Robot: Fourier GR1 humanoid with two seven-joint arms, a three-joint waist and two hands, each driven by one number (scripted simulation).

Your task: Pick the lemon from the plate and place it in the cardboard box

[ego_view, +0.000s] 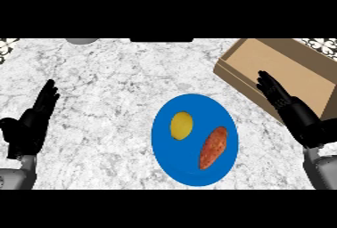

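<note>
A yellow lemon [181, 125] lies on the left part of a blue plate [191, 174] in the middle of the marble counter. Beside it on the plate lies an orange-brown sweet potato [213, 147]. A cardboard box [289, 58] stands at the upper right, tilted in the view. My right hand [294, 115] is open, fingers straight, in front of the box's near side and to the right of the plate. My left hand [30, 124] rests open at the left edge, fingers up, far from the plate. Neither hand holds anything.
A grey round object [81, 41] and a dark strip [161, 40] show at the counter's far edge. Patterned tiles [8, 44] appear in the top corners. Bare marble lies between my left hand and the plate.
</note>
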